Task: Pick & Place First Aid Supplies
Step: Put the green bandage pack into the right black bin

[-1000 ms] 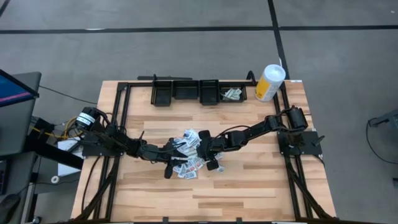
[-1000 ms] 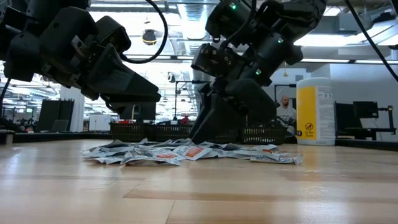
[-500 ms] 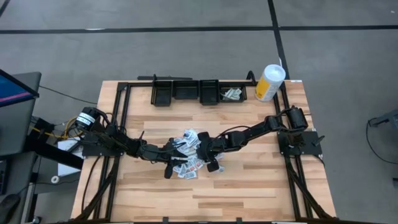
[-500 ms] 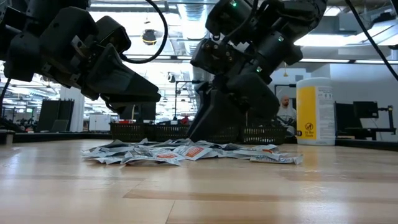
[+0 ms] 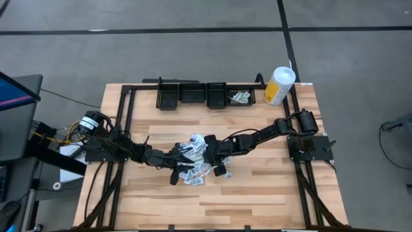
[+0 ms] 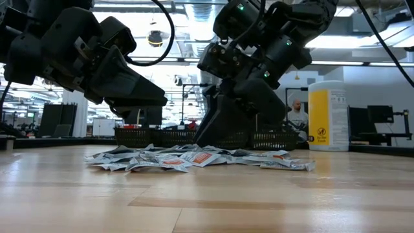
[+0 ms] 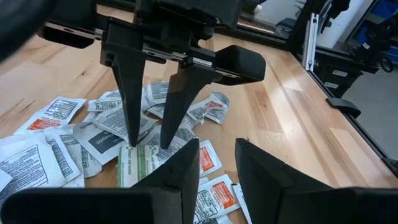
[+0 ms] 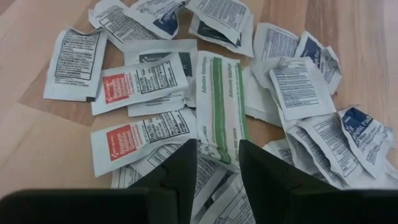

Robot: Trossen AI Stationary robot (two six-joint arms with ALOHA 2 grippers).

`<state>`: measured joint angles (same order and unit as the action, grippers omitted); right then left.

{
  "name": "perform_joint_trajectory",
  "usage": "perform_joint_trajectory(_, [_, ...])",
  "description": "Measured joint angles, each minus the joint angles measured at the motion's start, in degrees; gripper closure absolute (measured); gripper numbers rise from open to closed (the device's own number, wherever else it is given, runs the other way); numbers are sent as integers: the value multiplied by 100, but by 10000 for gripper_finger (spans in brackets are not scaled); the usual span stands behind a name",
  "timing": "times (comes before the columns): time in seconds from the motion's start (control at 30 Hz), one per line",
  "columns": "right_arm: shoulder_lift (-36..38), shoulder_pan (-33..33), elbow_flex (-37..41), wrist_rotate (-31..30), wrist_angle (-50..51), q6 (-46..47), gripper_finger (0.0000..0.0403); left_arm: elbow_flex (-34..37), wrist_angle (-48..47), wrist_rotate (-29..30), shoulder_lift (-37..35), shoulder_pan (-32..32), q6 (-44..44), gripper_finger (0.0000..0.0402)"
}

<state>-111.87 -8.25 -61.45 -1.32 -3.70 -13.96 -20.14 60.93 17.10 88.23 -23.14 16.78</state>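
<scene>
Now I'd lower my right gripper [image 8: 214, 163], fingers spread, squarely astride the green-striped packet [image 8: 219, 102], pinching only that one.

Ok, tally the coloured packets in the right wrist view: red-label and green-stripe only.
Red-label packets: 2
Green-stripe packet: 1
Total: 3

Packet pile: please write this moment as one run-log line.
right gripper: open, fingertips down astride green-striped packet | left gripper: open, hovering beside pile | some packets in far-right bin
</scene>
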Motion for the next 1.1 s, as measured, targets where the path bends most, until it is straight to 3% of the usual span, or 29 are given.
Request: perform_joint_trajectory(1.1, [-2, 136, 98, 299, -278, 138, 289, 0, 0, -2, 0, -20, -1, 298])
